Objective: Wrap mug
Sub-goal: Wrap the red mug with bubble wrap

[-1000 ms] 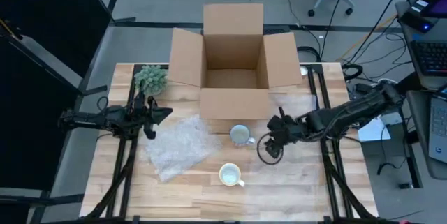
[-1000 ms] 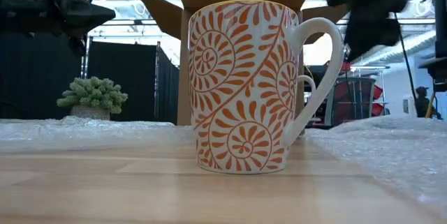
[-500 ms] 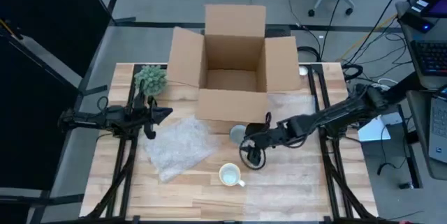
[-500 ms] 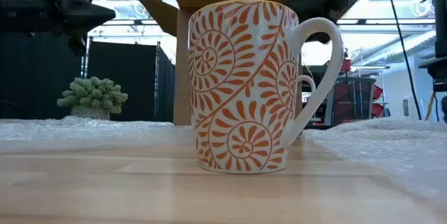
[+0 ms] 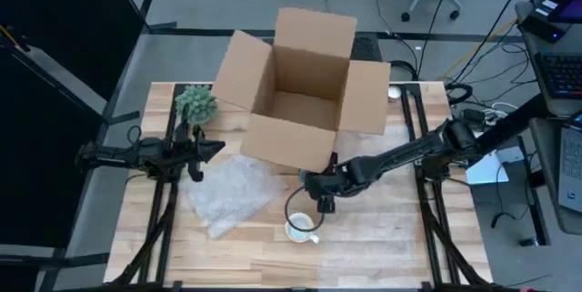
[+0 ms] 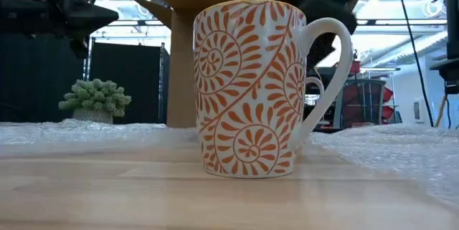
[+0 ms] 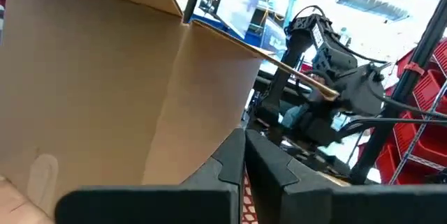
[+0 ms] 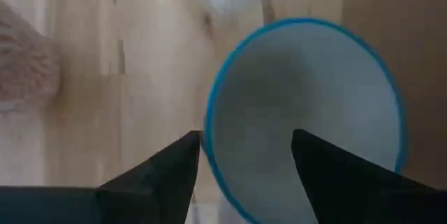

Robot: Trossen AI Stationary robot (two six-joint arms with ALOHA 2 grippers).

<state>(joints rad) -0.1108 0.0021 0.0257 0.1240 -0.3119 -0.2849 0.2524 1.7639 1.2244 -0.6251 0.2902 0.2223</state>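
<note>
Altogether two mugs [image 5: 301, 229] [image 8: 307, 112], one box [image 5: 300, 92].

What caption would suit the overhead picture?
Right claw reaches between the cardboard box and orange-patterned mug, bubble wrap alongside.

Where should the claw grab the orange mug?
Probably by the rim, coming straight down from above. The orange mug stands upright with its mouth open, so the right claw, the nearer one, could pinch the wall, one side inside and one outside. Choose the wall opposite the handle, which sticks out toward the right arm's side and would get in the way.
</note>
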